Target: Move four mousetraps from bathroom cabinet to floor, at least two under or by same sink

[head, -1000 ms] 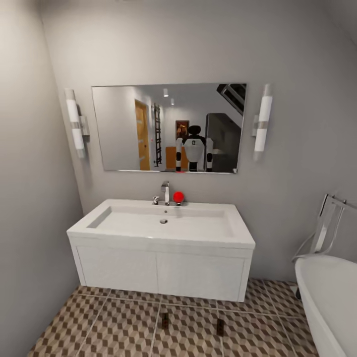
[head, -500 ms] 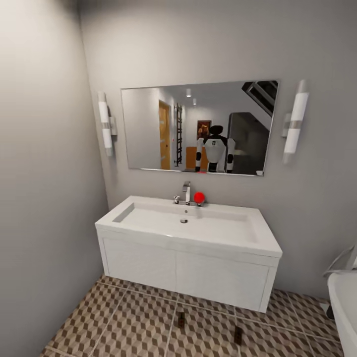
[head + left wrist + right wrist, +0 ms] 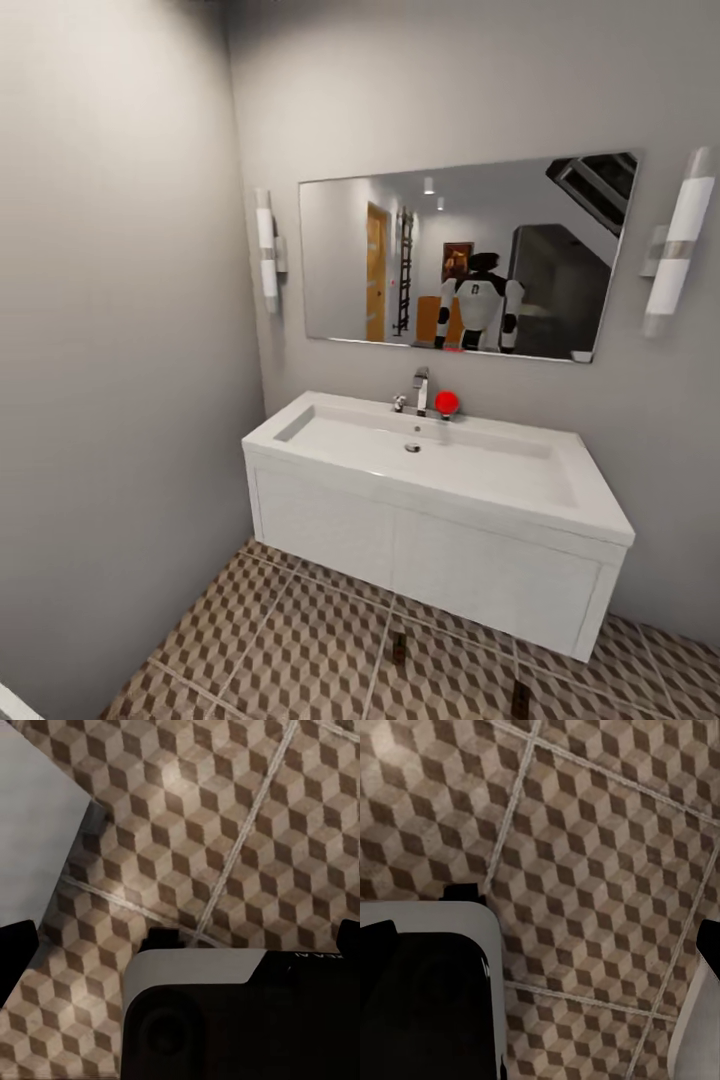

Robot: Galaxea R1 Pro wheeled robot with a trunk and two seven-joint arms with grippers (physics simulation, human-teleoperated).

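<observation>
Head view. You face the sink [image 3: 440, 470], a white basin set on a wall-hung white vanity [image 3: 420, 560], with a chrome faucet [image 3: 421, 388] and a red knob [image 3: 446, 402] at its back edge. The mirror [image 3: 460, 260] above it returns the robot's reflection [image 3: 480, 305], which stands upright with its arms down.

Two small dark upright shapes rest on the bathroom floor [image 3: 290, 640] just in front of the vanity: the first mousetrap [image 3: 400, 648] and the second mousetrap [image 3: 519, 697]. They are too small to confirm in detail. If they are traps, they lie next to the sink because the task wants at least two of them under or beside it. By that reading half the task is done, and two traps are left to fetch from the cabinet.

Left wrist view. The left claw [image 3: 180, 945] points down at the cube-patterned tiles. Its dark fingertips [image 3: 15, 956] sit at opposite edges of the picture, spread wide, with nothing between them.

Right wrist view. The right claw [image 3: 540, 937] is likewise spread wide over the tiles and holds nothing. The arms probably hang low and empty for travel, since no trap is within reach.
</observation>
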